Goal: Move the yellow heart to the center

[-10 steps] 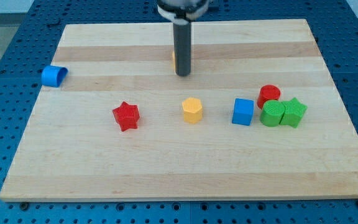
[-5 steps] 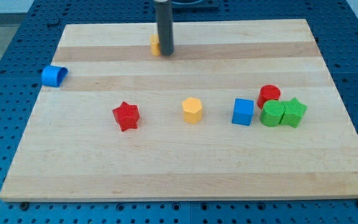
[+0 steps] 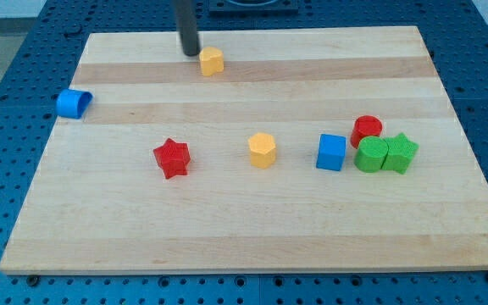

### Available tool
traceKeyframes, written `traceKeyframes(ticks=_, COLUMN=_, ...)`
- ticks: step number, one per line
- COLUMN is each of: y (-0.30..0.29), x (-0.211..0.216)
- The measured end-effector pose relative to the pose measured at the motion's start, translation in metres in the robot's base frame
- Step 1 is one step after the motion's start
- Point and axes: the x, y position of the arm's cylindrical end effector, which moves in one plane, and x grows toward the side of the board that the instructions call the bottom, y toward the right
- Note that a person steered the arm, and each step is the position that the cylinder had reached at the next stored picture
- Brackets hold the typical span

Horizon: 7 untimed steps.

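Up near the view's top edge of the counter point(image 3: 227, 229), my tip point(image 3: 190, 54) stands just left of the yellow heart point(image 3: 212, 61), close beside it, though contact cannot be told. No hand shows; the arm ends in a bare rod. Toward the middle sits a yellow hexagonal block point(image 3: 262, 150), with a red star point(image 3: 172, 158) to its left and a blue cube point(image 3: 331, 152) to its right. Farther right, a red cylinder point(image 3: 367, 129), green cylinder point(image 3: 370, 156) and green star point(image 3: 401, 153) cluster together. A blue block point(image 3: 73, 103) rests at the counter's left edge.
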Motion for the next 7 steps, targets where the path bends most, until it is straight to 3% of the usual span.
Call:
traceKeyframes(ticks=2, y=0.015, x=0.058)
traceKeyframes(ticks=4, y=0.021, x=0.141)
traceKeyframes(ticks=7, y=0.085, x=0.15)
